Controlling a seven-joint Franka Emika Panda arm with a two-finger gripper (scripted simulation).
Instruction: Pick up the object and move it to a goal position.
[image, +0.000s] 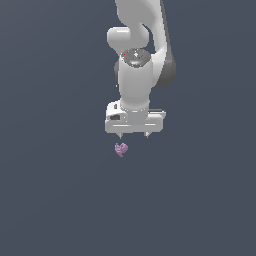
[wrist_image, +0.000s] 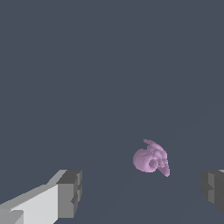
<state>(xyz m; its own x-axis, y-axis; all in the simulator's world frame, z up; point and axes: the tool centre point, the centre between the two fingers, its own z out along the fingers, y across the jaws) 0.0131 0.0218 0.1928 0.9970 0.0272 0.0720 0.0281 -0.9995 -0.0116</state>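
Note:
The object (image: 121, 149) is a tiny pink-purple lumpy thing lying on the dark grey surface, just below the white arm's hand in the exterior view. My gripper (image: 133, 135) hangs above it, a little toward the exterior view's right, with its two short fingertips spread wide and nothing between them. In the wrist view the object (wrist_image: 151, 159) lies on the floor between the two grey finger pads (wrist_image: 70, 194), nearer the other pad (wrist_image: 213, 190), apart from both. My gripper (wrist_image: 141, 192) is open.
A plain dark grey surface (image: 50, 200) fills both views. Nothing else stands on it apart from the white arm (image: 135, 75) rising to the top of the exterior view.

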